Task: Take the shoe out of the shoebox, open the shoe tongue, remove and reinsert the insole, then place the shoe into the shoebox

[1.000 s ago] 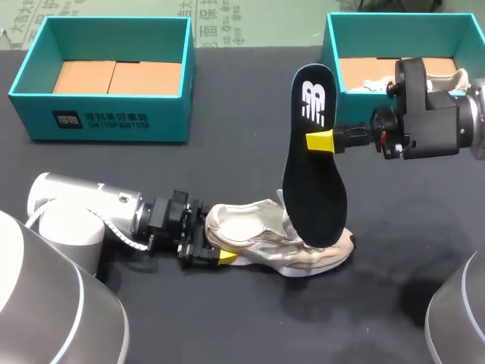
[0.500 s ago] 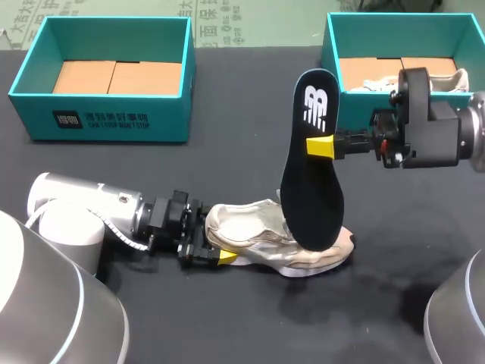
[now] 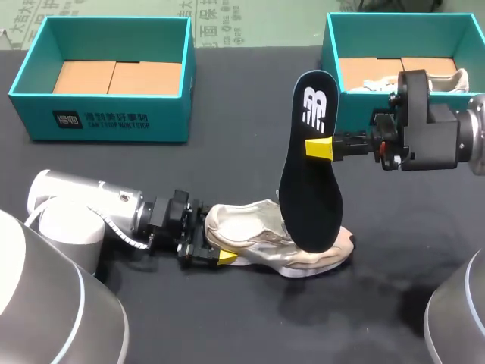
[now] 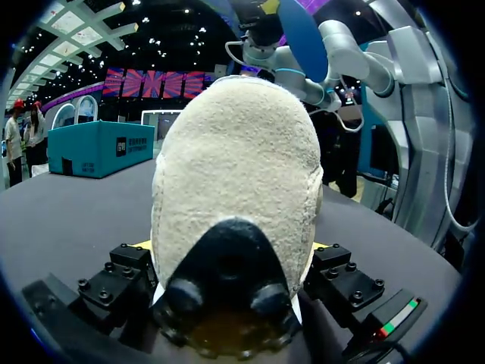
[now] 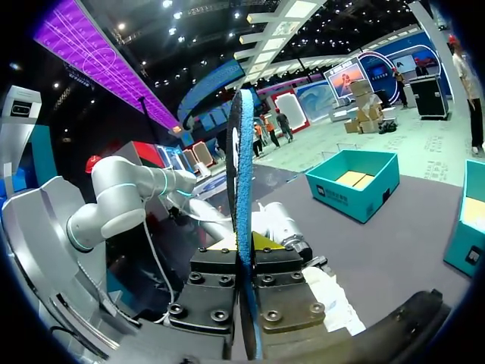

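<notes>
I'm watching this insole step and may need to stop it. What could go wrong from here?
1. The right gripper pinches the upright insole at one edge only, so it may pivot or slip.
2. The insole's lower end is well above the front part of the shoe. Pushed down, it could snag and buckle.
3. The left gripper holds the shoe by one end, so the shoe might twist.

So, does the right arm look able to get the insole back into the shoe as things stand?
Probably yes: the right gripper is shut on the insole, whose lower end is well above the front part of the shoe, while the left gripper clamps the shoe's end; nothing lies between.
</notes>
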`<control>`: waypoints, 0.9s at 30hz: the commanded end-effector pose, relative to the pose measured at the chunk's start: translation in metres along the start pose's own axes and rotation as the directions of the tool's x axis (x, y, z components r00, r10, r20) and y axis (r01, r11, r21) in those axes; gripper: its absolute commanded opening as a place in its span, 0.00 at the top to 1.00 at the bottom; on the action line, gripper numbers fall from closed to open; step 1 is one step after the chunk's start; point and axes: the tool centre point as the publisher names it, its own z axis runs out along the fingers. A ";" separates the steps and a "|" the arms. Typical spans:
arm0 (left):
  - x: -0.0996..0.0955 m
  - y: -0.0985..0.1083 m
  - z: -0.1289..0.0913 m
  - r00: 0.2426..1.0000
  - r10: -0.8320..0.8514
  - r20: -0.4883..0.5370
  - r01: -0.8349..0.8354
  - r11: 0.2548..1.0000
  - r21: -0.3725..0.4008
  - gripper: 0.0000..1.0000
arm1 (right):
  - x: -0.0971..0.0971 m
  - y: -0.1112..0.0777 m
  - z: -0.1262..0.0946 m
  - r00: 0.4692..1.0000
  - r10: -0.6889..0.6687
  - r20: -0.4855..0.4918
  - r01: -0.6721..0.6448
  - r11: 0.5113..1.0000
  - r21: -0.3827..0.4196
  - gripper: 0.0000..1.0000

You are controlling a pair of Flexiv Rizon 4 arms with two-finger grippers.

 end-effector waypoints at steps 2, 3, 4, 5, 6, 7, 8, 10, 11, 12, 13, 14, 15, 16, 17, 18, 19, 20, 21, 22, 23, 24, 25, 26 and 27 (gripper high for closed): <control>0.001 0.002 -0.002 1.000 -0.009 0.005 0.009 1.000 -0.024 0.00 | 0.001 -0.002 0.001 1.000 0.000 0.004 0.000 1.000 -0.002 1.00; 0.002 0.002 -0.003 1.000 -0.008 0.004 0.008 1.000 -0.030 0.00 | 0.001 -0.002 0.001 1.000 0.000 0.004 0.000 1.000 -0.002 1.00; 0.003 0.001 -0.005 1.000 -0.003 0.005 0.003 0.999 -0.036 0.00 | 0.001 -0.002 0.001 1.000 0.000 0.004 0.000 1.000 -0.002 1.00; 0.004 0.000 -0.006 1.000 0.000 0.006 0.000 0.999 -0.044 0.00 | 0.001 -0.002 0.001 1.000 0.000 0.004 0.000 1.000 -0.002 1.00; 0.005 -0.001 -0.008 1.000 0.001 0.005 0.000 0.999 -0.052 0.00 | 0.001 -0.002 0.001 1.000 0.000 0.004 0.000 1.000 -0.002 1.00; 0.005 -0.001 -0.009 1.000 0.005 0.005 -0.005 0.998 -0.059 0.00 | 0.001 -0.002 0.001 1.000 0.000 0.004 0.000 1.000 -0.002 1.00; 0.006 -0.002 -0.011 1.000 0.011 0.007 -0.011 0.997 -0.072 0.00 | 0.001 -0.002 0.001 1.000 0.000 0.004 0.000 1.000 -0.002 1.00; 0.006 -0.002 -0.014 1.000 0.018 0.013 -0.017 0.996 -0.084 0.00 | 0.001 -0.002 0.001 1.000 0.000 0.004 0.000 1.000 -0.002 1.00; 0.006 -0.002 -0.016 1.000 0.019 0.016 -0.017 0.996 -0.090 0.00 | 0.001 -0.002 0.001 1.000 0.000 0.004 0.000 1.000 -0.002 1.00; 0.005 -0.002 -0.017 1.000 0.017 0.023 -0.014 0.995 -0.099 0.00 | 0.001 -0.002 0.001 1.000 0.000 0.004 0.000 1.000 -0.002 1.00; 0.004 -0.001 -0.019 0.999 0.014 0.030 -0.010 0.993 -0.114 0.00 | 0.001 -0.002 0.001 1.000 0.000 0.004 0.000 1.000 -0.002 1.00; 0.003 -0.001 -0.021 0.999 0.016 0.036 -0.011 0.992 -0.129 0.00 | 0.001 -0.002 0.001 1.000 0.000 0.004 0.000 1.000 -0.002 1.00; 0.002 -0.001 -0.022 0.999 0.014 0.045 -0.008 0.990 -0.138 0.00 | 0.001 -0.002 0.001 1.000 0.000 0.004 0.000 1.000 -0.002 1.00; 0.001 -0.001 -0.025 0.999 0.014 0.052 -0.006 0.988 -0.155 0.00 | 0.001 -0.002 0.001 1.000 0.000 0.004 0.000 1.000 -0.002 1.00; 0.000 -0.001 -0.027 0.998 0.022 0.061 -0.012 0.985 -0.170 0.00 | 0.001 -0.002 0.001 1.000 0.000 0.004 0.000 1.000 -0.002 1.00; 0.000 -0.002 -0.030 0.998 0.018 0.063 -0.006 0.982 -0.188 0.00 | 0.001 -0.002 0.001 1.000 0.000 0.004 0.000 1.000 -0.002 1.00; 0.000 -0.002 -0.032 0.998 0.023 0.058 -0.010 0.977 -0.213 0.00 | 0.001 -0.002 0.001 1.000 0.000 0.004 0.000 1.000 -0.002 1.00; 0.000 -0.002 -0.035 0.998 0.031 0.059 -0.016 0.971 -0.239 0.00 | 0.001 -0.002 0.001 1.000 0.000 0.004 0.000 1.000 -0.002 1.00; 0.000 -0.002 -0.037 0.998 0.033 0.055 -0.017 0.965 -0.262 0.00 | 0.001 -0.002 0.001 1.000 0.000 0.004 0.000 1.000 -0.002 1.00; 0.000 -0.002 -0.039 0.998 0.030 0.053 -0.014 0.959 -0.282 0.00 | 0.001 -0.002 0.001 1.000 0.000 0.004 0.000 1.000 -0.002 1.00; 0.000 -0.002 -0.042 0.998 0.038 0.057 -0.019 0.954 -0.299 0.00 | 0.001 -0.002 0.001 1.000 0.000 0.004 0.000 1.000 -0.002 1.00; -0.001 -0.002 -0.043 0.998 0.038 0.056 -0.019 0.949 -0.313 0.00 | 0.001 -0.002 0.001 1.000 0.000 0.004 0.000 1.000 -0.002 1.00; -0.002 -0.001 -0.045 0.998 0.029 0.057 -0.009 0.944 -0.330 0.00 | 0.001 -0.002 0.001 1.000 0.000 0.004 0.000 1.000 -0.002 1.00; -0.002 0.000 -0.047 0.998 0.027 0.049 -0.008 0.934 -0.357 0.00 | 0.001 -0.002 0.001 1.000 0.000 0.004 0.000 1.000 -0.002 1.00; -0.003 0.002 -0.048 0.999 0.031 0.044 -0.011 0.922 -0.388 0.00 | 0.001 -0.002 0.001 1.000 0.000 0.004 0.000 1.000 -0.002 1.00</control>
